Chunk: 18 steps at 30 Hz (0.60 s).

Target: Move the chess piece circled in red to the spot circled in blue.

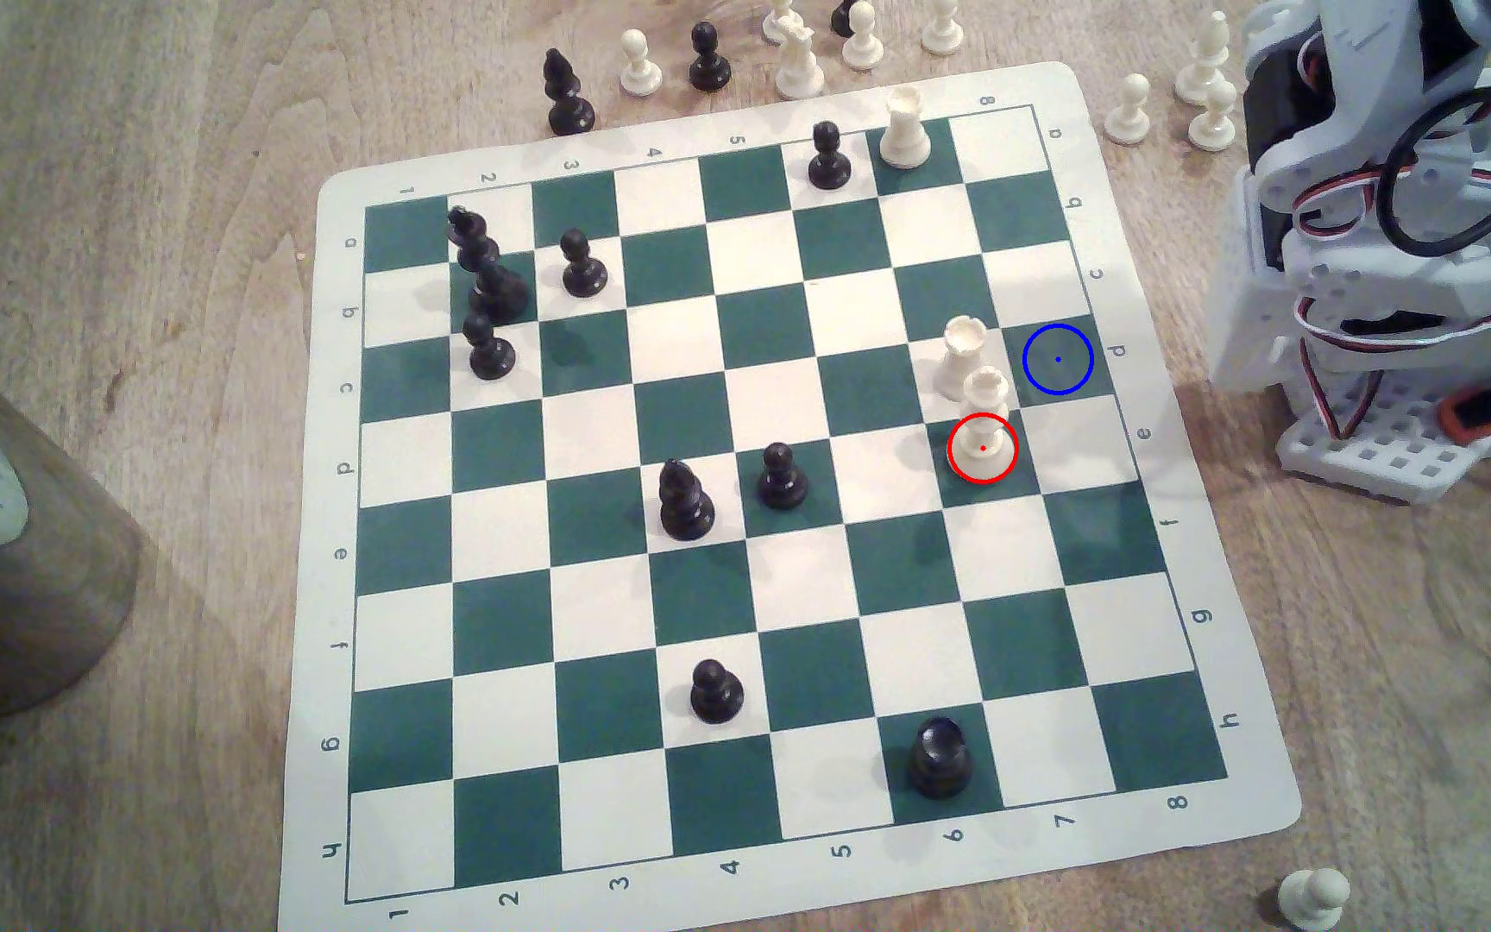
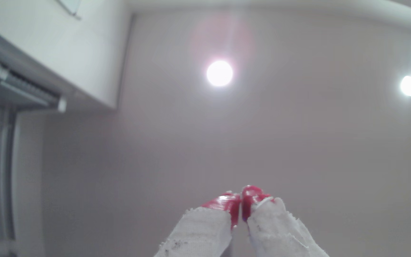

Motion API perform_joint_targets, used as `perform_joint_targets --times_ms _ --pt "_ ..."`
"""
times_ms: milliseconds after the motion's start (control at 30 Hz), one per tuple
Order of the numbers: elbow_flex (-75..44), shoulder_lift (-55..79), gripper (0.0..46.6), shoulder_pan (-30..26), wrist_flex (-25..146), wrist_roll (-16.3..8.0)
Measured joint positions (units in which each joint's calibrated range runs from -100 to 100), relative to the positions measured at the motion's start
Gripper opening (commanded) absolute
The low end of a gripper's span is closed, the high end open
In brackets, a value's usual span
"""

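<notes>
Grey arm, red-tipped claw

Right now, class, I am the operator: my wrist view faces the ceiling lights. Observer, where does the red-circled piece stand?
Observer: The cream queen stands upright on a dark green square, toward the exterior view's right.
Operator: Is anything crowding it?
Observer: Yes, a cream rook stands on the adjoining cream square just beyond it. Their outlines overlap in the exterior view.
Operator: And the blue ring?
Observer: The blue-ringed green square is bare. It is diagonally next to the queen's square, on the side nearer the arm's base.
</notes>
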Motion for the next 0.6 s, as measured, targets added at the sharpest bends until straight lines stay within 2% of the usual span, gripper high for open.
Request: perform_joint_targets --times_ms 133,400,600 --pt "-0.09 0.00 0.2 0.00 2.07 0.00" --pt "-7.14 0.08 0.2 -1.40 19.20 0.00" --pt "-18.89 0.17 0.2 -2.73 41.51 -0.24"
